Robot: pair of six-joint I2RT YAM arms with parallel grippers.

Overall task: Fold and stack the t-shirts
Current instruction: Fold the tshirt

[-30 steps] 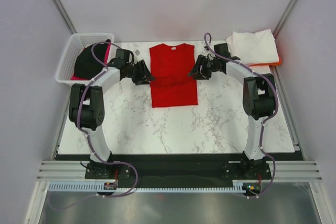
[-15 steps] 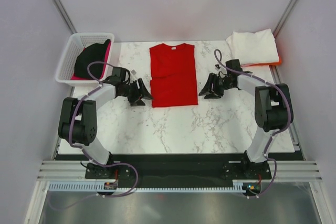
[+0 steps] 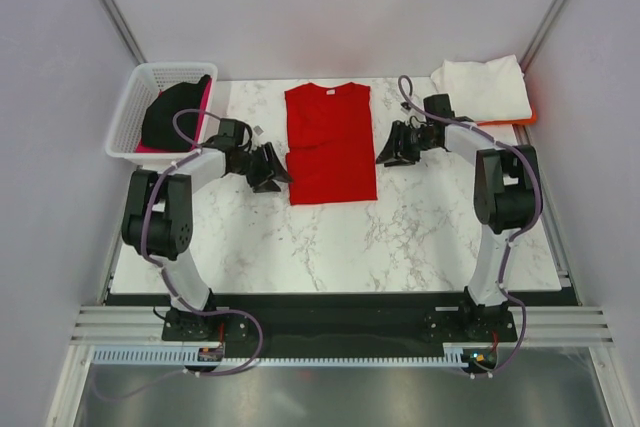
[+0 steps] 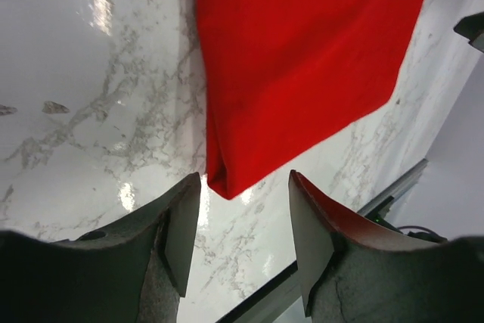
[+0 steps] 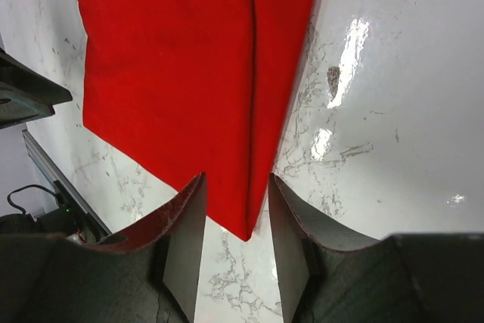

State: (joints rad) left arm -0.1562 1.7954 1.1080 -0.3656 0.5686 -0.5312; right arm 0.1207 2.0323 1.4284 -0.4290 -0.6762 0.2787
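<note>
The bright red t-shirt (image 3: 330, 142) lies flat at the table's middle, its sides folded in to a long rectangle, collar at the far end. My left gripper (image 3: 272, 169) is open and empty beside its near left edge. In the left wrist view the shirt's (image 4: 302, 58) near corner lies just ahead of the gripper's (image 4: 243, 217) spread jaws. My right gripper (image 3: 390, 147) is open and empty at the shirt's right edge. In the right wrist view the shirt's (image 5: 189, 66) near right corner lies between the gripper's (image 5: 236, 217) jaws, untouched.
A folded white t-shirt (image 3: 482, 87) lies on an orange one (image 3: 518, 118) at the far right corner. A white lattice basket (image 3: 128, 112) at the far left holds a black t-shirt (image 3: 170, 115) and a magenta-pink one (image 3: 205, 97).
Both grippers slid from the red shirt's mid edges toward its near end, then came back a little, the right one more. The shirt has not moved.
</note>
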